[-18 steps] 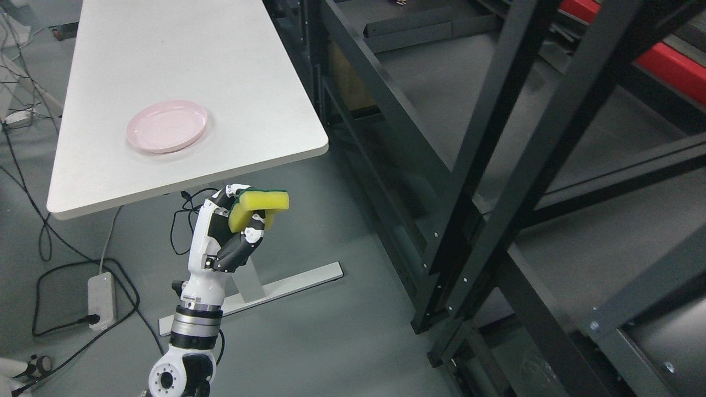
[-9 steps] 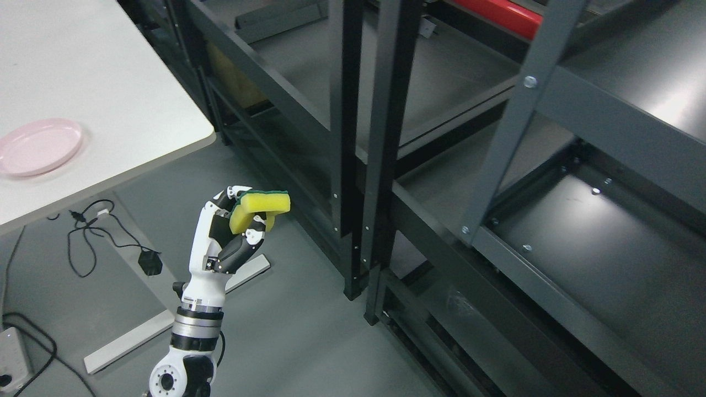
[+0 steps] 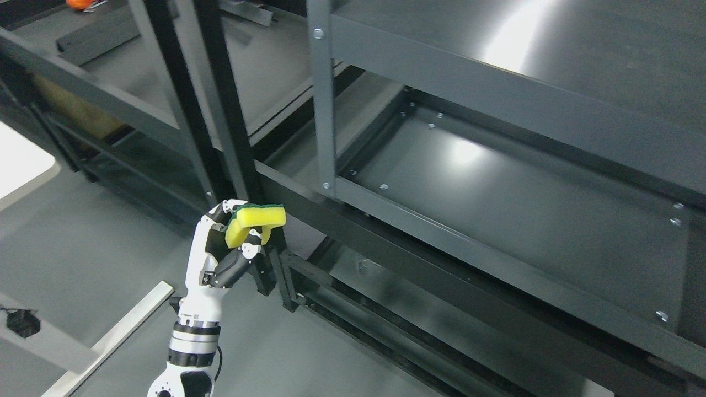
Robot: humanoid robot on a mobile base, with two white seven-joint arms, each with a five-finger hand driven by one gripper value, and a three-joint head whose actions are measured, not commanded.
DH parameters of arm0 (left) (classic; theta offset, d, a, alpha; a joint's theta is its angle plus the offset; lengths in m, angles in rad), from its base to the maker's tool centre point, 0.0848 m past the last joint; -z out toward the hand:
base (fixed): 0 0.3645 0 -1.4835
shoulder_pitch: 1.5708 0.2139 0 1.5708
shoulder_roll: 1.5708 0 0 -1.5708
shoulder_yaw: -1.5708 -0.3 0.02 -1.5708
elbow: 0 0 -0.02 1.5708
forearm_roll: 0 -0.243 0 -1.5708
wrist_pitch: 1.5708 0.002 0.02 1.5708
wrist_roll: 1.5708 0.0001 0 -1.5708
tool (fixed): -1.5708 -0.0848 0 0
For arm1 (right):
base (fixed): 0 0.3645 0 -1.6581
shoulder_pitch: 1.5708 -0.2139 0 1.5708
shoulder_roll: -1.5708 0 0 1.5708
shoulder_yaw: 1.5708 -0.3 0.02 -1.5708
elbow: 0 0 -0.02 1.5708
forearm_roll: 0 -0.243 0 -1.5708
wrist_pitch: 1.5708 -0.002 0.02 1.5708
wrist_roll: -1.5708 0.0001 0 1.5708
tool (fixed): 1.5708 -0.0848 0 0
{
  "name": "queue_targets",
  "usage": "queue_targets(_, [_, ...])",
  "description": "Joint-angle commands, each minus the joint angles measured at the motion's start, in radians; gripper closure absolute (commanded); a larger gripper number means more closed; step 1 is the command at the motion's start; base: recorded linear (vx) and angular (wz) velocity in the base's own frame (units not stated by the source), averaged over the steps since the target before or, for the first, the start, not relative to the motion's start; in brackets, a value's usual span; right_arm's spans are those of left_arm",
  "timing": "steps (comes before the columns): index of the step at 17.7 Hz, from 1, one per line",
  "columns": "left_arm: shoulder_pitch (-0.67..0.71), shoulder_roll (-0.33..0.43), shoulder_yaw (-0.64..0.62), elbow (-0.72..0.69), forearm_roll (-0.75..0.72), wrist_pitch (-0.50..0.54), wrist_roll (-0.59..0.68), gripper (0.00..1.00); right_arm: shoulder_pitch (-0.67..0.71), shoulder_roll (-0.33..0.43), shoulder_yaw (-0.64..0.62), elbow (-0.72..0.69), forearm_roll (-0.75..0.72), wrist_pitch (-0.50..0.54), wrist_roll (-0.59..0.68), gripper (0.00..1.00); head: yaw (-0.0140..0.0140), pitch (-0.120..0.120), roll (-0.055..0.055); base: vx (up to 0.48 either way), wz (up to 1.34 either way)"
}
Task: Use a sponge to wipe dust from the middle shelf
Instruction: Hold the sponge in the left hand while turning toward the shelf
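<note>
Sponge [image 3: 255,221], yellow foam with green scouring back, gripped in left hand [image 3: 229,248] before smooth metal shelf [image 3: 496,198].

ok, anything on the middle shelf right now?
The visible part of the middle shelf holds only bolt heads and light glare. Its far strip is hidden under the upper shelf. The sponge is held in the left robot hand, not on the shelf yet.

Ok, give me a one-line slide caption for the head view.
Left hand holds a yellow-green sponge beside the dark metal shelf rack.
</note>
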Motion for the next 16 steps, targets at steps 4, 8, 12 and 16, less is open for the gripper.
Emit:
queue_targets(4, [0.067,0.017,-0.12,-0.034,-0.022,-0.021,-0.024,0.99,0.0,-0.017,0.001,-0.017,0.0,0.001,-0.001,0.0,0.0,0.0,0.0,-0.103,-0.66])
queue_targets(8, [-0.032,0.017,-0.227,-0.016,-0.202,-0.02,-0.054,0.99,0.0,-0.017,0.0,-0.017,0.0,0.001,-0.001,0.0,0.0,0.0,0.0,-0.081,-0.66])
queue_targets(12, [-0.254,0.017,-0.341,0.044,-0.417,-0.021,-0.07,1.0,0.0,-0.017,0.0,-0.017,0.0,0.001,-0.001,0.0,0.0,-0.001,0.0,-0.05,-0.67])
queue_targets(16, [-0.406,0.017,-0.424,0.041,-0.638,-0.039,-0.18,1.0,0.0,-0.017,0.0,-0.017,0.0,0.001,-0.001,0.0,0.0,-0.001,0.0,-0.024,-0.52])
